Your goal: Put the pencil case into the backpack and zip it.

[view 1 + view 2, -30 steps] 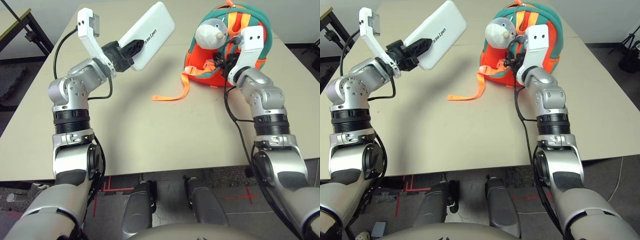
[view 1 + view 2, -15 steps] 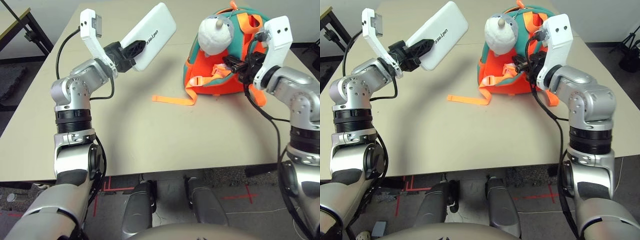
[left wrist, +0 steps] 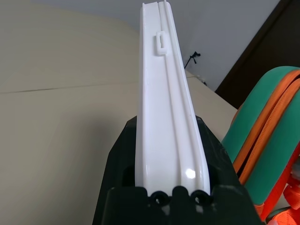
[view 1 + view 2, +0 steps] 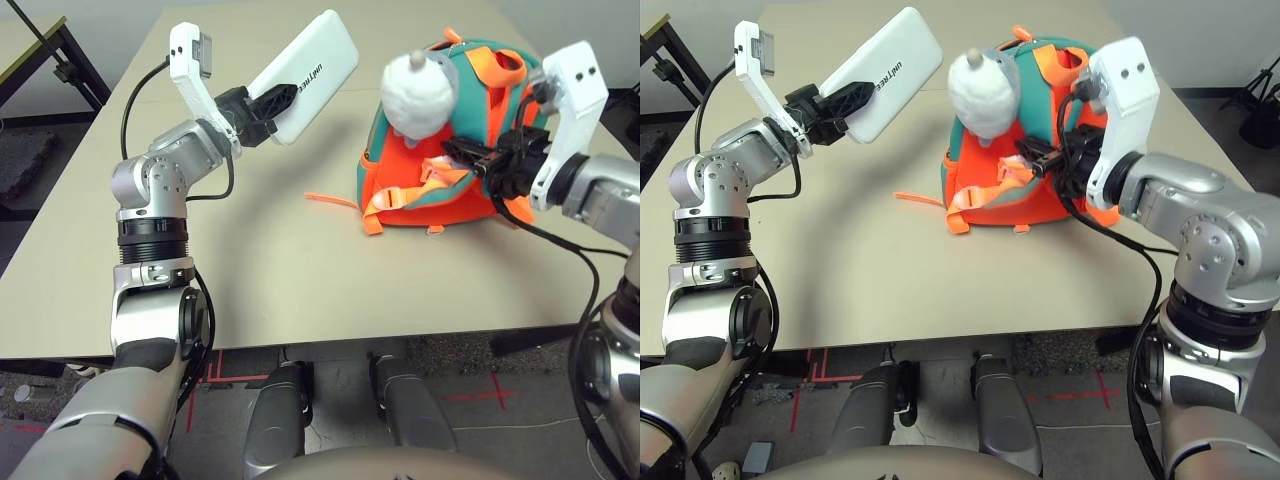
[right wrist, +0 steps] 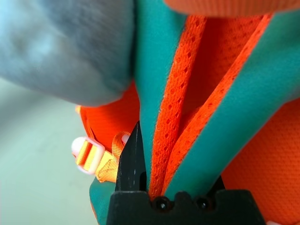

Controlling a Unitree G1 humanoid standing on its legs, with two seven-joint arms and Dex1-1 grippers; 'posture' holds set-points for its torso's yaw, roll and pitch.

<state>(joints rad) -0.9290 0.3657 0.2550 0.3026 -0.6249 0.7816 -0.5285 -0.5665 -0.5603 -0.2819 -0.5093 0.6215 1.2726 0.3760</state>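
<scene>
Holding the pencil case (image 4: 308,73) clear of the table (image 4: 270,260), left of the backpack (image 4: 440,170) and above its base, the left gripper (image 4: 268,103) kept its fingers clamped on one end; case unmoved vs a sec ago. Lettering on its face read "UNITREE". Right of that, the backpack had been dragged nearer the robot and tipped up, plush charm (image 4: 420,90) swinging; the right gripper (image 5: 159,180) was pinched on teal-edged orange mesh, prob. a strap. Judged: bag being positioned for loading; case not yet in, zip undone.
</scene>
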